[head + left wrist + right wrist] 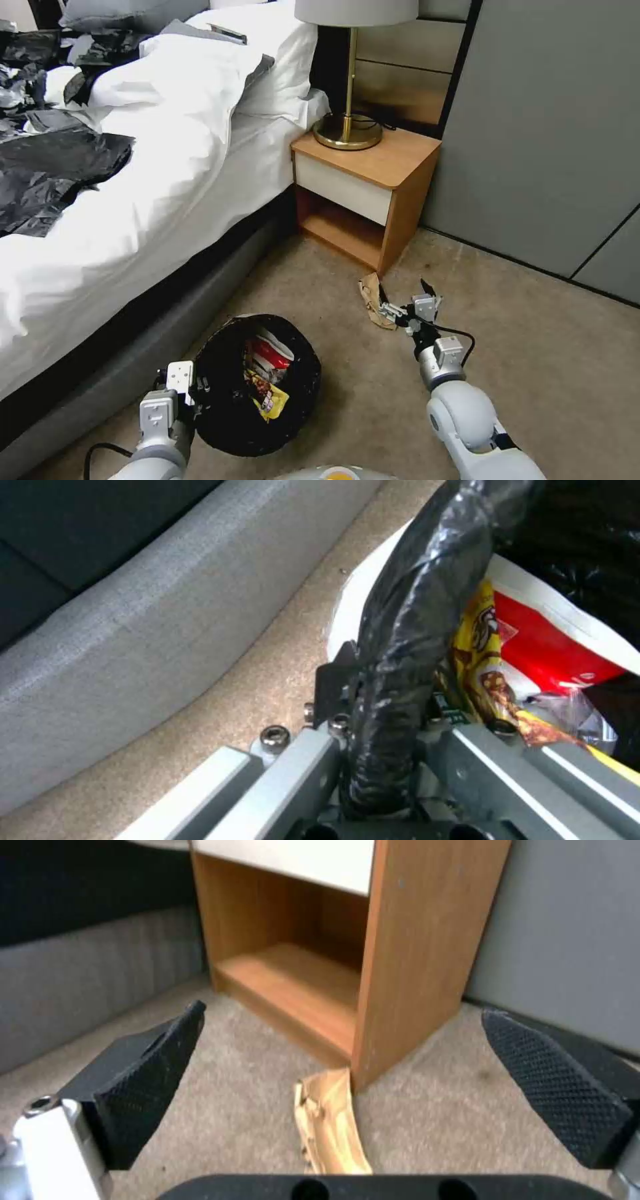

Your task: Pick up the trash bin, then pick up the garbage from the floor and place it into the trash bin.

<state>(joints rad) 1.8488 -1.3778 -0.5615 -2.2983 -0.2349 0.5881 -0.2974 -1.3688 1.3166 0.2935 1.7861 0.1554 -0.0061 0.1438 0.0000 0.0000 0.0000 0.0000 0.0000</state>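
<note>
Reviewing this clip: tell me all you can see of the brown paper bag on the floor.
The paper bag is brown, crumpled and flattened, lying on the beige carpet against the front corner of the wooden nightstand. It looks like thin kraft paper, creased along its length. The right gripper is over its near end with fingers spread wide; in the right wrist view the bag lies between the pads, which are not closed on it.
</note>
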